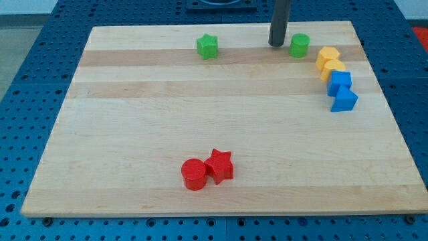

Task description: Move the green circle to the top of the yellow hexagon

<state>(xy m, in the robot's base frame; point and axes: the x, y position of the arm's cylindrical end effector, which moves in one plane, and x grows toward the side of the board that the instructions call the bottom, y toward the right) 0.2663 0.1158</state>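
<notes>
The green circle point(299, 45) stands near the view's top right of the wooden board point(134, 134). The yellow hexagon point(328, 56) lies just to its right and slightly lower, a small gap between them. My tip point(277, 43) rests on the board just left of the green circle, close to it but apart. A second yellow block point(334, 69) touches the hexagon from below.
A green star point(208, 46) sits near the top middle. Two blue blocks point(340, 82) point(344, 100) continue the row below the yellow ones. A red circle point(194, 174) and a red star point(219, 165) touch each other near the bottom middle.
</notes>
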